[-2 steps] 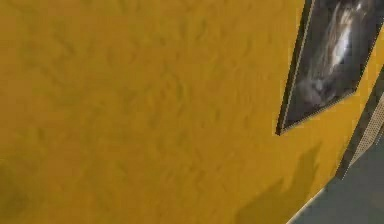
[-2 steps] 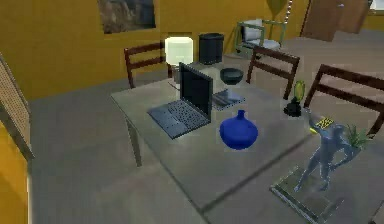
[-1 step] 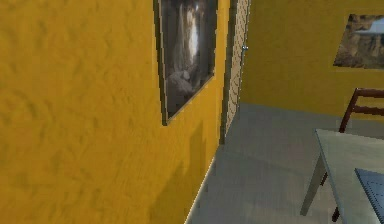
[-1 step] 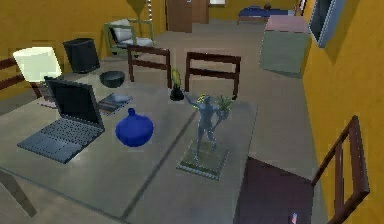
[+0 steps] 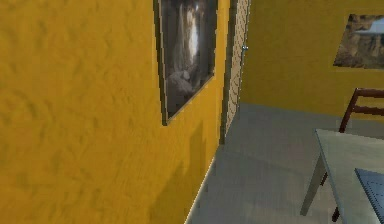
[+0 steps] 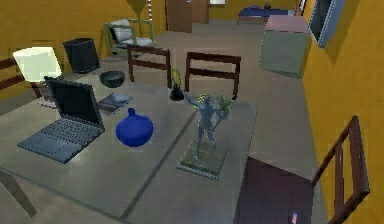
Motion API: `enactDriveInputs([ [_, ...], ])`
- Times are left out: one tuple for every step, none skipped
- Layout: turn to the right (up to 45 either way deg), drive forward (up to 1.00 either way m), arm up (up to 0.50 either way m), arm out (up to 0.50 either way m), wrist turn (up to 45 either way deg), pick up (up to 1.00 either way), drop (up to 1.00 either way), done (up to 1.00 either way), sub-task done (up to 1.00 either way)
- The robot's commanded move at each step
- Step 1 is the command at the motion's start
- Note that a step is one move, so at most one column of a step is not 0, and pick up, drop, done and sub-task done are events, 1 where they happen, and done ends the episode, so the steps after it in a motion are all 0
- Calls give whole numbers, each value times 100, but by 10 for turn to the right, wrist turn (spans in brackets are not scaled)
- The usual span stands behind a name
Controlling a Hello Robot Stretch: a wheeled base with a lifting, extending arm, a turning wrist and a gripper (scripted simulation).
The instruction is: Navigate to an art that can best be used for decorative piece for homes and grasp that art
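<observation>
Tabletop grey and broad, the table (image 6: 140, 185) ran across the arm side view. And there stood the art: a blue-green statue (image 6: 207, 132) of a figure, upright on its flat base, near the table's edge on that view's right. A round blue vase (image 6: 134, 129) sat just beside it toward the middle, with a laptop (image 6: 65, 120) and a white-shaded lamp (image 6: 37, 65) by the opposite edge. Two chairs (image 6: 212, 70) lined the far edge. A dark wooden chair stood between table and yellow wall. Ahead, a framed picture (image 5: 187, 50) hung on the yellow wall, with grey floor open past it. How the gripper's fingers stood could not be told.
</observation>
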Motion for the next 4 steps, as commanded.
enactDriveInputs([
  [0, 0, 34, 0, 0, 0, 0, 0, 0],
  [0, 0, 0, 32, 0, 0, 0, 0, 0],
  [0, 0, 0, 0, 450, 0, 0, 0, 0],
  [0, 0, 0, 0, 450, 0, 0, 0, 0],
])
